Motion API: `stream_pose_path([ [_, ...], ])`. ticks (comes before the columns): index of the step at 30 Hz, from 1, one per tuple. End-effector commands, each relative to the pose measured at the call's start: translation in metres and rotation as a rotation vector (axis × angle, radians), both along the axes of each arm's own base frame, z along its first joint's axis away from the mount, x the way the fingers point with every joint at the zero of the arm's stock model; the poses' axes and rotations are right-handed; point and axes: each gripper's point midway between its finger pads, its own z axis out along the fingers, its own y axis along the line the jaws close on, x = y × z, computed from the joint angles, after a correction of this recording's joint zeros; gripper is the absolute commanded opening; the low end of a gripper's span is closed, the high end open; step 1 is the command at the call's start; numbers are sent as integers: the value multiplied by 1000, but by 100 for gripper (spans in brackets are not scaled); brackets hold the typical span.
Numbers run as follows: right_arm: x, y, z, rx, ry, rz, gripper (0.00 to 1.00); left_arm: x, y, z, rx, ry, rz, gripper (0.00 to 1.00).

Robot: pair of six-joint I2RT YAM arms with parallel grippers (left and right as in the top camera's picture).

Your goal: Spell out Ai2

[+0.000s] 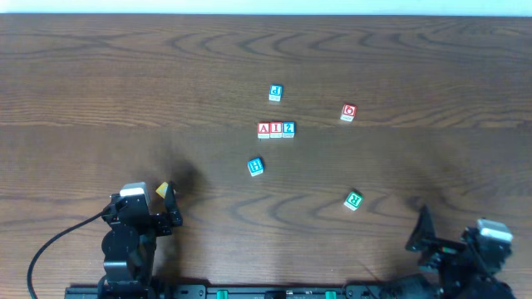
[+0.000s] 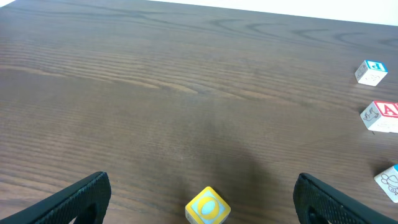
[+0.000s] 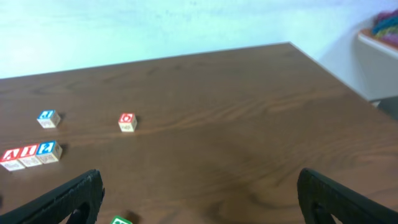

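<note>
Plain lab: wood table (image 1: 125, 83), white wall (image 3: 155, 25)

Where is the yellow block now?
Overhead, the yellow block lies near left on the table, by the left gripper, well left of the row of three blocks. The left wrist view shows it between the open fingers.

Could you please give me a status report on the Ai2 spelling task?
Left claw open, yellow block loose in its gap. Right claw open, empty. A block, I block, 2 block in a row, reading Ai2. Nothing blocking.
</note>
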Motion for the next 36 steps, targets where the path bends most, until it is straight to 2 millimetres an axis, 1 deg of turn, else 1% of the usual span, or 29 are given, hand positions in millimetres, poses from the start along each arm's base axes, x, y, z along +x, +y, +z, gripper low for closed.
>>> stream_pose_path([
  [1,9,0,-17,51,12,-36,99,0,4,-7,-6,11,26,95],
  [4,24,4,-36,106,8,-49,99,0,4,-7,-6,11,26,95],
  [5,29,5,-46,138,12,-61,99,0,4,-7,-6,11,25,95],
  [7,39,9,-75,205,43,-84,99,0,4,-7,-6,11,26,95],
  [10,47,18,-101,229,81,-55,99,0,4,-7,-6,11,26,95],
  [12,51,25,-118,237,113,-26,99,0,4,-7,-6,11,26,95],
  [17,52,37,-146,254,180,30,99,0,4,-7,-6,11,26,95],
  [25,52,41,-147,261,188,49,99,0,4,-7,-6,11,26,95],
  [36,52,41,-147,261,188,49,99,0,4,-7,-6,11,25,95],
])
